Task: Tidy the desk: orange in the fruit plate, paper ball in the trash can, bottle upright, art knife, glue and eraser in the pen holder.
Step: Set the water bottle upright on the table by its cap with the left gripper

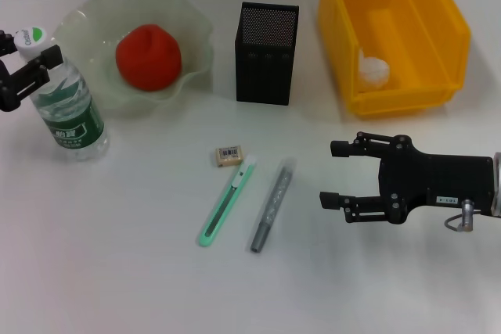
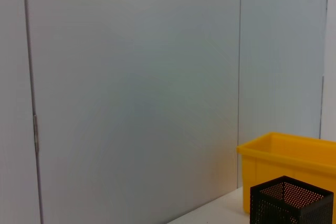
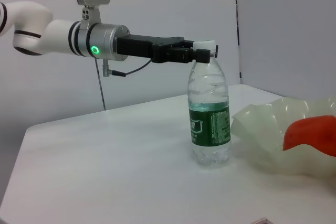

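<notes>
The clear bottle, green-labelled and white-capped, is seen upright at far left, its neck pinched by the left pincer. The right pincer is held spread, empty.

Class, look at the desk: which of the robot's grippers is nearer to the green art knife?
The right gripper. It hovers with jaws open, just past the grey glue stick beside the art knife. The left gripper is far off, clamped around the bottle neck.

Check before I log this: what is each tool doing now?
Left tool: closed on the bottle neck.
Right tool: open, holding nothing.
</notes>
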Robot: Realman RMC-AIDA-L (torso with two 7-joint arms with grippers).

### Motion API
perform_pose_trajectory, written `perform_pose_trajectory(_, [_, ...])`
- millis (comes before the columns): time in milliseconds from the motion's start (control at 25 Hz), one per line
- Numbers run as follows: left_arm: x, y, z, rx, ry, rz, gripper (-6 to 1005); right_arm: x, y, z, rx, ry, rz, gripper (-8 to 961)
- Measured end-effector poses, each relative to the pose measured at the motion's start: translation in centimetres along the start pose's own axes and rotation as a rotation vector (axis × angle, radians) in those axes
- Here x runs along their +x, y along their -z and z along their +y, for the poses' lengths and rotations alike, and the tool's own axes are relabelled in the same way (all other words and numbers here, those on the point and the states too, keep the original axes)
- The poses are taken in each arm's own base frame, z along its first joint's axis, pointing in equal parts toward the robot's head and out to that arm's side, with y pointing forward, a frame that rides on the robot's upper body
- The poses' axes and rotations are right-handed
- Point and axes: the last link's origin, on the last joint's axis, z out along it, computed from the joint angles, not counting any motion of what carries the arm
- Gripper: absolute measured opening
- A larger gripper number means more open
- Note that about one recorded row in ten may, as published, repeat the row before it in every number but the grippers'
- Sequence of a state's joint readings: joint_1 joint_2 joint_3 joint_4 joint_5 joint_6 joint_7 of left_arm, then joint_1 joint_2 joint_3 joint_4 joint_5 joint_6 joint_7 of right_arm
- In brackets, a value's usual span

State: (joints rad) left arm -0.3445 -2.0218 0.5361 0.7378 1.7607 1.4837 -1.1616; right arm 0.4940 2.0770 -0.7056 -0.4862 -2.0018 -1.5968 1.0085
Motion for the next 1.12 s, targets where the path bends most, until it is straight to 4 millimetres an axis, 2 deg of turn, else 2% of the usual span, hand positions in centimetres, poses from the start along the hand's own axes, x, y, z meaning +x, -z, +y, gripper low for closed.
perform_pose_trajectory(680, [-0.16,0.32,-0.53,0.047,0.014,0.013,579,-0.03,-0.02,-0.02,0.000,-0.001,0.000,816])
perform_pose_trajectory(1120, [-0.13,0.24,-0.57,0.049,0.016,0.014,799,-0.04,-0.03,-0.03,-0.001,-0.003,0.000,816])
